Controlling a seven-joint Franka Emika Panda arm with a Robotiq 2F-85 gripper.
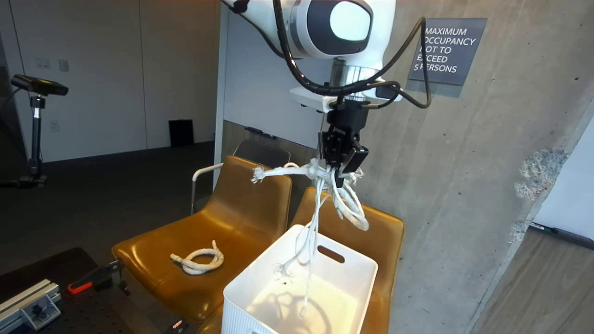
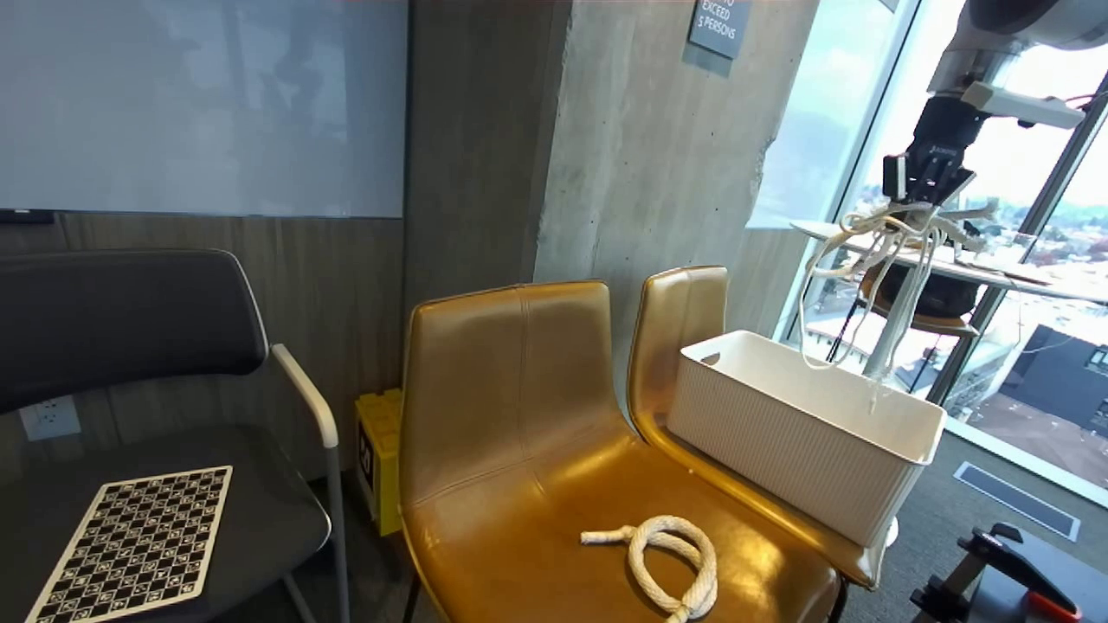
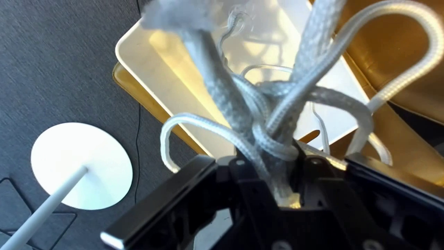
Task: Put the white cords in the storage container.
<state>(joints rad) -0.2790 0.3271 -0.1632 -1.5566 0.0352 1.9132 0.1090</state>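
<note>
My gripper point(image 1: 342, 170) is shut on a tangled bundle of white cords point(image 1: 320, 170), held above the white storage container point(image 1: 241, 320). In an exterior view the gripper point(image 2: 924, 192) and the cords point(image 2: 905, 227) are over the container's point(image 2: 779, 446) far end. Loose strands hang down over the container's opening, some seemingly below its rim. In the wrist view the cords point(image 3: 222, 83) lie between the fingers point(image 3: 269, 156) and cover much of the container point(image 3: 145, 52). A thick white rope point(image 1: 199, 268), looped in a knot, lies on the chair seat; it also shows in an exterior view point(image 2: 708, 571).
The container stands on a brown leather chair point(image 2: 679, 303), beside a second brown chair point(image 2: 511, 372). A concrete wall point(image 1: 445, 185) rises behind. A black clamp with a red part point(image 1: 88, 283) is on the dark table's edge. A white round table base point(image 3: 79, 163) stands on the floor.
</note>
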